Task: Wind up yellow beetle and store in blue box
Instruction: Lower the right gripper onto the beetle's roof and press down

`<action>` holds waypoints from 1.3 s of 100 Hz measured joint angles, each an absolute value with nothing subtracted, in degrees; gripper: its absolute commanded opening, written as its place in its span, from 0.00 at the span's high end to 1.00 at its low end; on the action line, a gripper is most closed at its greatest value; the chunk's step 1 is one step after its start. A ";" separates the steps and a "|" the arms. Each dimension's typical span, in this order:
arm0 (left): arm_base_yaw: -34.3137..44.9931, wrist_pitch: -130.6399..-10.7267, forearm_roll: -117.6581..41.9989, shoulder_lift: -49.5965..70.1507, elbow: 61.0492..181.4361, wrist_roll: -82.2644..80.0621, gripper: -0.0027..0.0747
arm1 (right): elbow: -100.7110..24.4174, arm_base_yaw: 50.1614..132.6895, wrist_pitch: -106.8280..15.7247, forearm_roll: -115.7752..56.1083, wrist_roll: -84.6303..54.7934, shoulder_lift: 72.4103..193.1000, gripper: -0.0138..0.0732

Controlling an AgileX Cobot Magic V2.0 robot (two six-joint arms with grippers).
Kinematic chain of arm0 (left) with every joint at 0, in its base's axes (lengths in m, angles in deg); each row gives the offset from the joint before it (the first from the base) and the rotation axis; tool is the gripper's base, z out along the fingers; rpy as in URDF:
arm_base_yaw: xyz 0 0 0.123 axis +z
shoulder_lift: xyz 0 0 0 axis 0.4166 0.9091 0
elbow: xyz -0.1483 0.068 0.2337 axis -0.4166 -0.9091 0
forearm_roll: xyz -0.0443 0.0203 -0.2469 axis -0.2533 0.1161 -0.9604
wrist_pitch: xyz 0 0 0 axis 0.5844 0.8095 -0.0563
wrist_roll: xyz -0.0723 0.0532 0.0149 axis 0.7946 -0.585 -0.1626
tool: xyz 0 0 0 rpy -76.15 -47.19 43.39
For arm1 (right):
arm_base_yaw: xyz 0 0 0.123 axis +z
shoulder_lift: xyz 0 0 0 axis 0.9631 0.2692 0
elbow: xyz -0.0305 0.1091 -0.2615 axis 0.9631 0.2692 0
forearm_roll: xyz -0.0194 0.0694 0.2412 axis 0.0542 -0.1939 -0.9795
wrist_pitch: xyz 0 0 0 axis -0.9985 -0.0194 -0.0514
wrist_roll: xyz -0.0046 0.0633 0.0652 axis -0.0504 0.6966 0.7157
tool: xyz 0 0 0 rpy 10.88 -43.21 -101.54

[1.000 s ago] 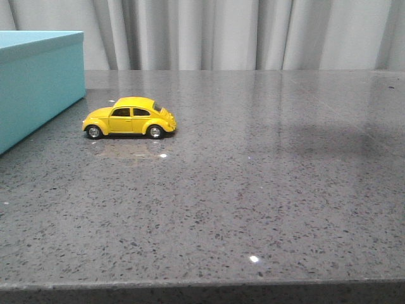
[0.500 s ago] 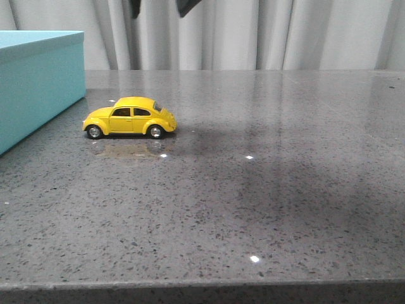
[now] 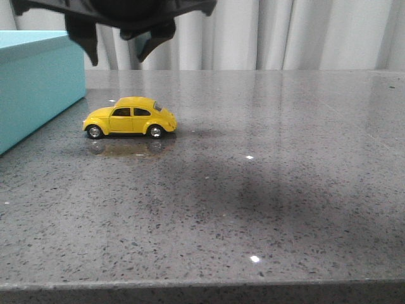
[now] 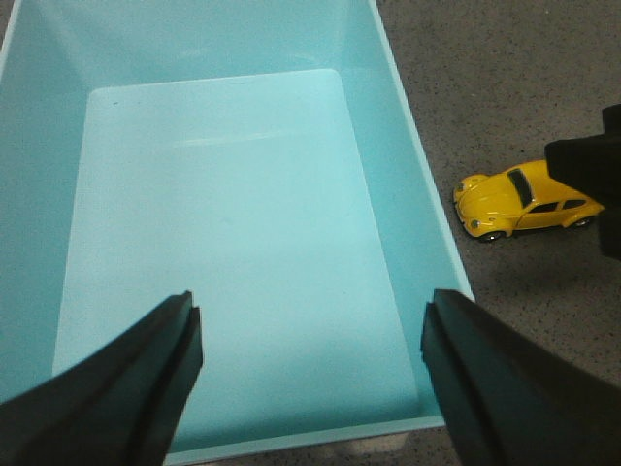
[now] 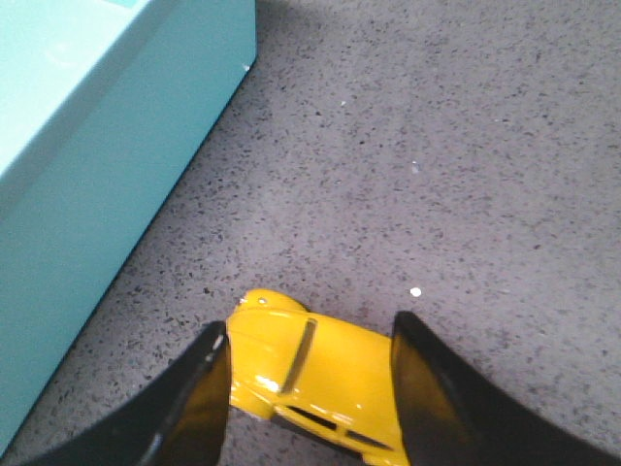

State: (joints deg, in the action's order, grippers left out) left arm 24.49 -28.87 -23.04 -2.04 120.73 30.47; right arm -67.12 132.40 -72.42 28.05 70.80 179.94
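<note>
I see the beetle (image 3: 130, 118) standing on all four wheels on the grey table (image 3: 266, 190), just right of the box (image 3: 38, 82) and not touching it. My right gripper (image 3: 120, 47) hangs above the car with its jaws spread; in the right wrist view the beetle (image 5: 325, 374) shows between the two dark fingers (image 5: 189, 403), which do not touch it. My left gripper (image 4: 310, 369) hovers over the open box (image 4: 408, 175), jaws wide apart, holding nothing. The box interior looks bare turquoise. From that wrist view, the beetle (image 4: 524, 199) sits on the table beside the box's long wall.
</note>
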 measured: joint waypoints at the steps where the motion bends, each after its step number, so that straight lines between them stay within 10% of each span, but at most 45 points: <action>1: 24.49 -28.87 -23.04 -2.04 120.73 30.47 0.35 | -67.31 132.38 -72.53 28.05 70.80 180.31 0.39; 130: 24.49 -28.87 -23.04 -2.04 120.73 30.47 0.35 | -71.33 132.38 -78.42 25.93 70.92 186.90 0.39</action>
State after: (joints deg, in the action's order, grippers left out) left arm 24.49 -28.87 -23.04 -2.04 120.73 30.47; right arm -71.33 132.38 -78.42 25.93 70.92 186.90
